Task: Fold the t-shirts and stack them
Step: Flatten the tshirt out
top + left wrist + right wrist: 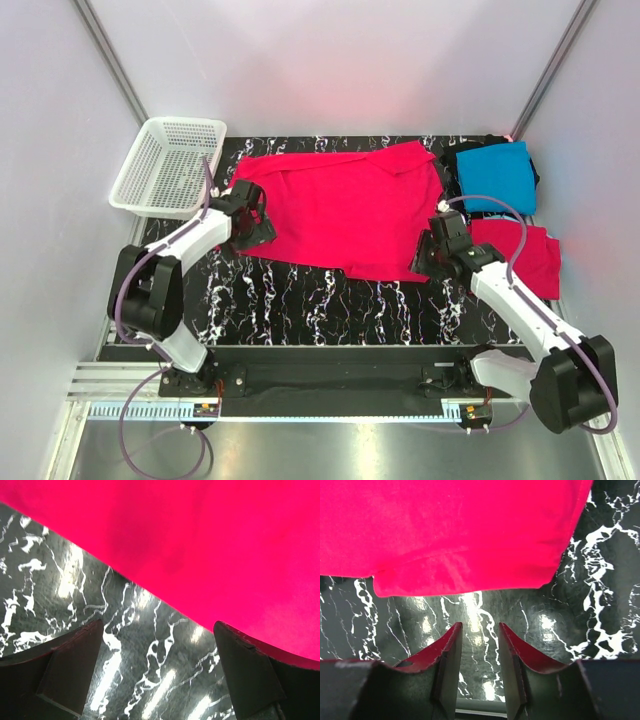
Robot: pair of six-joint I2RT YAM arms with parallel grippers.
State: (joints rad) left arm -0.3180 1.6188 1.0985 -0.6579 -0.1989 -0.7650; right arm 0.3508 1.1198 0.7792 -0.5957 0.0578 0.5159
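Pinkish-red t-shirt (345, 205) spread flat on the black marbled table (300, 300), lying between the two claws. At its left edge, left claw (157, 645), fingers wide apart, gripping nothing, cloth just ahead. At its near right corner, right claw (480, 630), fingers partly apart, nothing between them, hem just ahead of the tips. Beyond the right claw, turquoise t-shirt (497, 175) lying on a black t-shirt (456, 162). Just right of that claw, second pinkish-red t-shirt (520, 255). Beyond the left claw, white mesh basket (165, 165).

Matt soft cloth t-shirt (340, 205) on glossy marble-look table (300, 300) (bright glare on it); plastic mesh basket (150, 150).
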